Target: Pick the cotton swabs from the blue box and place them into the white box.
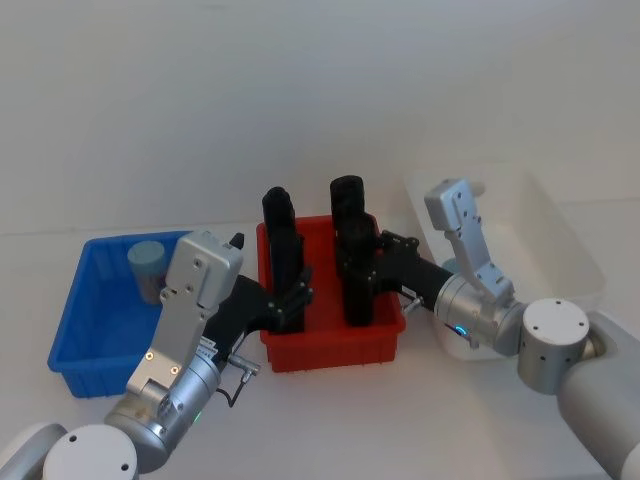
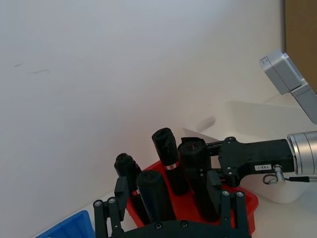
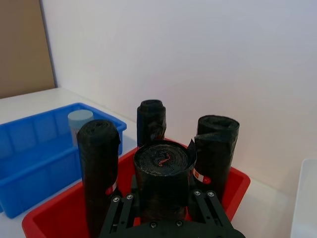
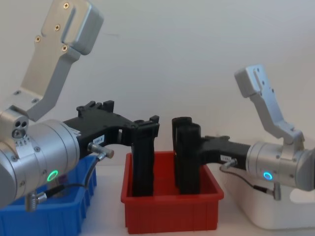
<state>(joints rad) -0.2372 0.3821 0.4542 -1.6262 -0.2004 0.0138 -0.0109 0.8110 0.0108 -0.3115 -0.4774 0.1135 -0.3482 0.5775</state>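
Your left gripper (image 1: 293, 300) is open at a tall black roll (image 1: 281, 240) (image 1: 349, 225) and your right gripper clamps its fingers on another in the red plastic bin (image 1: 335, 343); the lidded cotton-swab tub (image 1: 146, 262) waits untouched in the ribbed blue box (image 1: 72, 345).

Bright blue box (image 1: 95, 330), red bin (image 1: 330, 345) (black rolls (image 1: 350, 250) inside), white box (image 1: 560, 240)

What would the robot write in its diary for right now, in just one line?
left gripper: open at black roll in red bin | right gripper: shut on another black roll | cotton swabs tub: in blue box
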